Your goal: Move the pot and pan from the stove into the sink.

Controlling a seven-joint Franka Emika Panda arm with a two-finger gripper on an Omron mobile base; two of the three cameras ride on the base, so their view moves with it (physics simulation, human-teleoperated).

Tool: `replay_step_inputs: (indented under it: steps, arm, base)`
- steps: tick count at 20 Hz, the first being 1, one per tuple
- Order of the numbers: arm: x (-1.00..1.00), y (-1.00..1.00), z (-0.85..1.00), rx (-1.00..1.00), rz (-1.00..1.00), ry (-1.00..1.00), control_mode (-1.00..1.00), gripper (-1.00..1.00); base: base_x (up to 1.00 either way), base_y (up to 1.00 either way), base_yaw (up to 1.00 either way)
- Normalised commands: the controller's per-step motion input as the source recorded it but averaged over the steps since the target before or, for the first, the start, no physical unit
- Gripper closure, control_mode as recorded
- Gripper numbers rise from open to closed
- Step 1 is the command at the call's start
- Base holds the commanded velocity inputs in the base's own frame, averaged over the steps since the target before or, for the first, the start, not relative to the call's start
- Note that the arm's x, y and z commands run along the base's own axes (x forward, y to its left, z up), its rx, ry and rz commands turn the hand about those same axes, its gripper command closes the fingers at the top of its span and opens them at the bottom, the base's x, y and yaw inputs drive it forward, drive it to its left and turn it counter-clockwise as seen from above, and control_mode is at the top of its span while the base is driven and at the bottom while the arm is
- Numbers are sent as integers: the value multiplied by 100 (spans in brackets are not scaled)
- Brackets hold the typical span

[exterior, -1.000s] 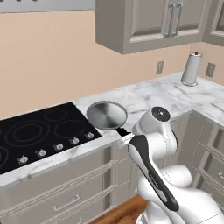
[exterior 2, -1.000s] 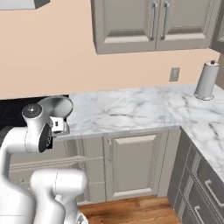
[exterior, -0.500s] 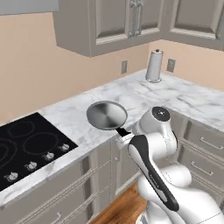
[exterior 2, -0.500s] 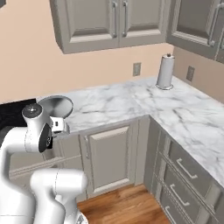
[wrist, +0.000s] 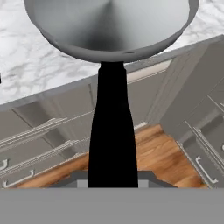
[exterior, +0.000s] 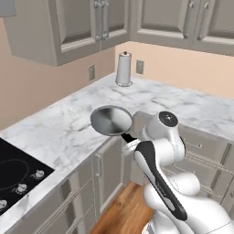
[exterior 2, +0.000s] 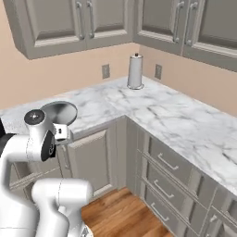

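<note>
The pan (exterior: 111, 120), a shallow grey metal round with a long black handle (wrist: 112, 131), hangs level in the air above the counter's front edge. My gripper (exterior: 128, 139) is shut on the near end of that handle. From the right base the pan (exterior 2: 60, 112) shows just above the hand (exterior 2: 62, 132). In the hand view the pan's bowl (wrist: 109, 26) spans the top, and the handle runs down between the fingers and hides them. A corner of the black stove (exterior: 13, 169) with its silver knobs lies at the lower left. The pot and the sink are out of view.
White marble counter (exterior: 183, 105) turns a corner at the back right, and a paper towel roll (exterior: 123, 68) (exterior 2: 135, 71) stands near that corner. Grey wall cabinets hang above. Drawers and doors (exterior 2: 162, 166) run below the counter, over a wooden floor (exterior 2: 125, 208).
The whole scene has shifted: the base has turned to the right, so the stove slid off to the left and the corner came in. The pan stays held in the same way.
</note>
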Motion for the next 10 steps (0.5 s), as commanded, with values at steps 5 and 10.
replay_step_inputs:
  steps: [5, 10]
  arm:
    - [0, 0, 0, 0, 0, 0, 100, 100]
    - [0, 0, 0, 0, 0, 0, 100, 100]
  base:
    - [0, -36, -41]
    - [0, -36, -42]
